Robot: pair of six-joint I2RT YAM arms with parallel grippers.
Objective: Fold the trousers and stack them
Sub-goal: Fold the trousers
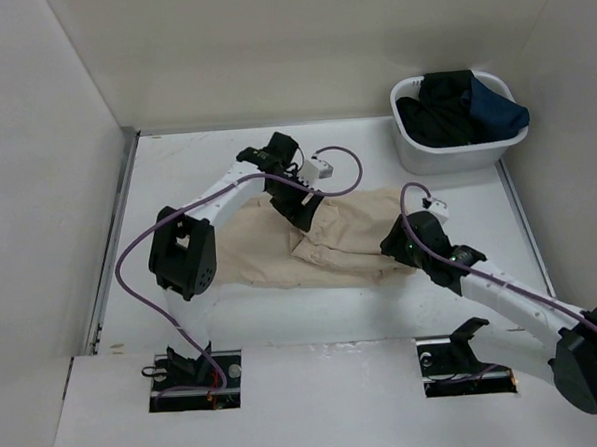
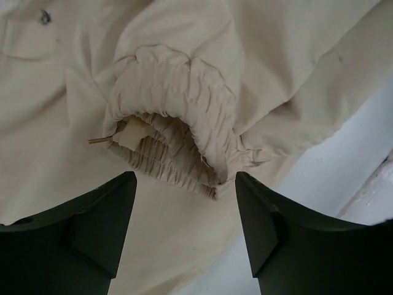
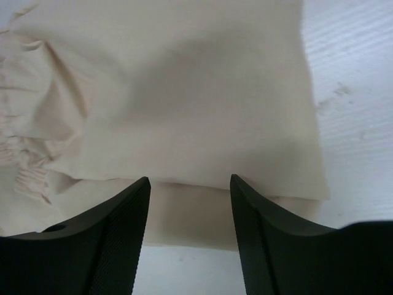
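The beige trousers [image 1: 344, 236] lie partly folded across the middle of the table. My left gripper [image 1: 300, 215] is open and empty above the back part of the cloth. In the left wrist view the gathered leg cuff lies just ahead of my open left gripper [image 2: 185, 184]. My right gripper [image 1: 398, 246] is open and empty at the right end of the trousers. In the right wrist view my right gripper [image 3: 190, 184] hangs over a folded double-layer edge of the trousers [image 3: 184, 110]. A small dark tag [image 2: 44, 16] shows on the cloth.
A white tub [image 1: 453, 153] holding black and navy garments [image 1: 458, 107] stands at the back right. White walls close the table on the left, back and right. Purple cables loop from both arms.
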